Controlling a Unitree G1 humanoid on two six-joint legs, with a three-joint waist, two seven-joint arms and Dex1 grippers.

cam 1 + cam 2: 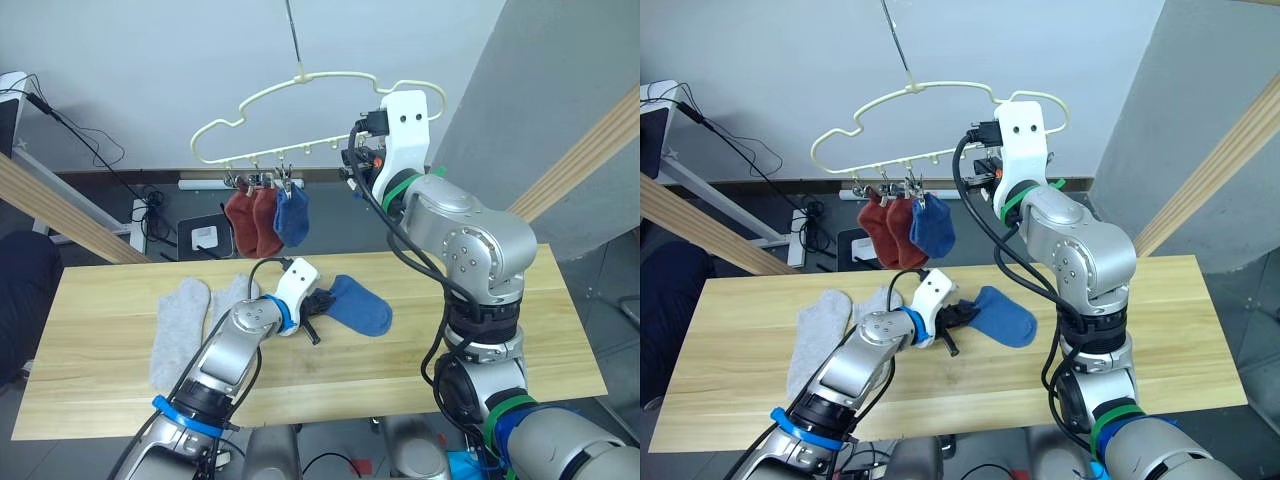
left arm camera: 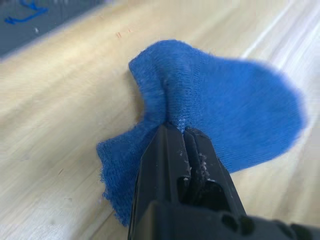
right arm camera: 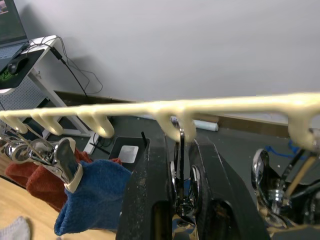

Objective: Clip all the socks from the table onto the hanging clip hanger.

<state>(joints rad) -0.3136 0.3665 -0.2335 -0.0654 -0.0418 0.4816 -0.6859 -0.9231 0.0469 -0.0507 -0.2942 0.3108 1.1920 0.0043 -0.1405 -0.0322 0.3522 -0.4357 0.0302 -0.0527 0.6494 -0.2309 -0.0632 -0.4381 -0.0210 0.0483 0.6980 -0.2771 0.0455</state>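
Observation:
My left gripper [image 1: 318, 303] is shut on the cuff of a blue sock [image 1: 360, 305] lying mid-table; the left wrist view shows the fabric [image 2: 235, 110] bunched at the fingertips. Two light grey socks [image 1: 180, 325] [image 1: 232, 298] lie flat to its left on the table [image 1: 500, 330]. Above hangs the pale yellow clip hanger [image 1: 300, 100], with two rust red socks [image 1: 240, 222] [image 1: 266, 220] and a blue sock [image 1: 292, 215] clipped side by side. My right gripper [image 3: 181, 150] is raised to the hanger's lower bar, its fingers closed around a silver clip [image 3: 181, 185] to the right of the hung socks.
Slanted wooden beams [image 1: 60, 215] [image 1: 585, 160] stand at both sides behind the table. Cables and a power strip [image 1: 215, 183] lie on the floor beyond the far edge. A dark shape [image 1: 20, 290] sits by the table's left end.

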